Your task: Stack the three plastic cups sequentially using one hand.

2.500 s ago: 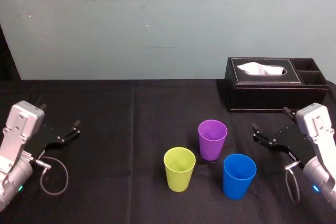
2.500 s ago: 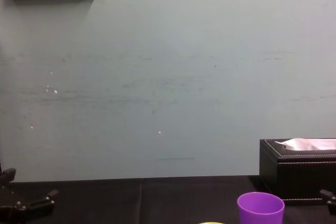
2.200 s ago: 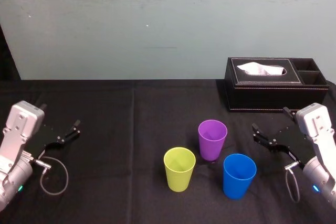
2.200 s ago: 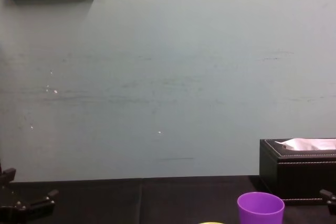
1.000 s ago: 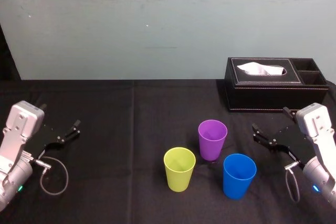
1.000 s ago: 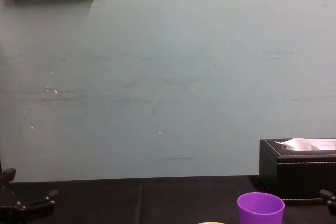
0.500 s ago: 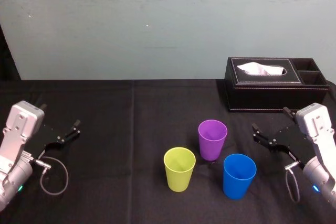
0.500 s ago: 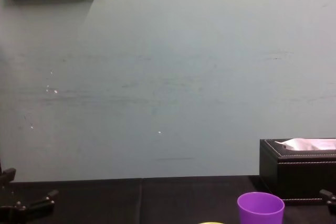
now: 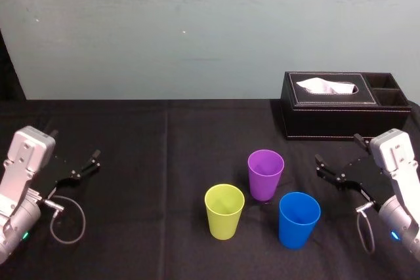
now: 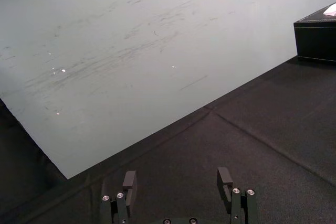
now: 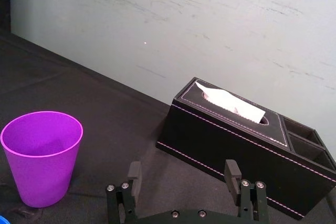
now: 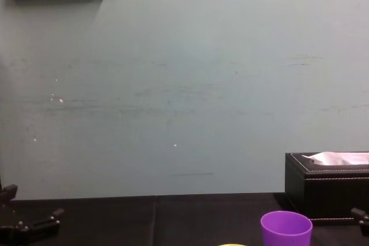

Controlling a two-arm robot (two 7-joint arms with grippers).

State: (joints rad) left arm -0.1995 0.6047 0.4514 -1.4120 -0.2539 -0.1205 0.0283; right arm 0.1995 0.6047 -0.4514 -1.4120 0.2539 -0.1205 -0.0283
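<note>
Right gripper (image 9: 337,149), jaws apart, hovers right of the purple cup (image 9: 265,174) and blue cup (image 9: 299,220); yellow-green cup (image 9: 224,211) stands left of them, all 3 upright, unstacked. Left gripper (image 9: 74,145), jaws apart, parked far left.

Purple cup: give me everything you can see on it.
The purple cup is a smooth, tapered tumbler, plastic by its look, plain and empty. It stands upright, mouth up, on the black cloth, behind the yellow-green cup and the blue cup, seemingly clear of both. Only the cloth touches it. The right tool, open, is off to its right; the left tool is parked far left.
</note>
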